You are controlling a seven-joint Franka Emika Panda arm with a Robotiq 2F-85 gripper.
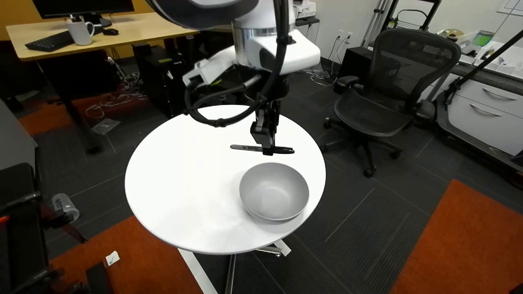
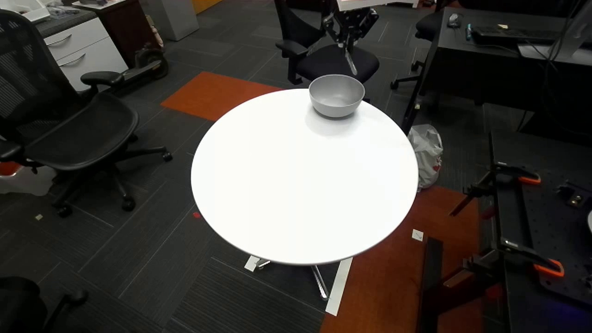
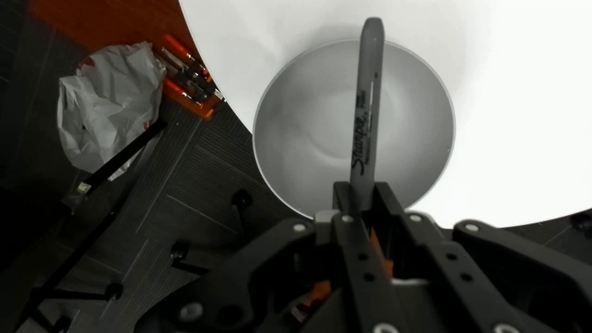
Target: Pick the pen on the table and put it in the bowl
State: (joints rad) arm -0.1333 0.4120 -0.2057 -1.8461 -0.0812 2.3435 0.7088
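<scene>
My gripper is shut on the pen, a marker with a grey barrel and a dark end. In the wrist view the pen's grey end points away from the fingers and overlaps the bowl. The gripper and pen are in the air above the bowl in both exterior views: gripper, pen, and gripper, pen. The light-grey bowl stands upright near the edge of the round white table. No object shows inside the bowl.
A black office chair stands beside the table. A wooden desk with a mug is behind. A dark bench with orange-handled clamps and a white plastic bag are near the table's side.
</scene>
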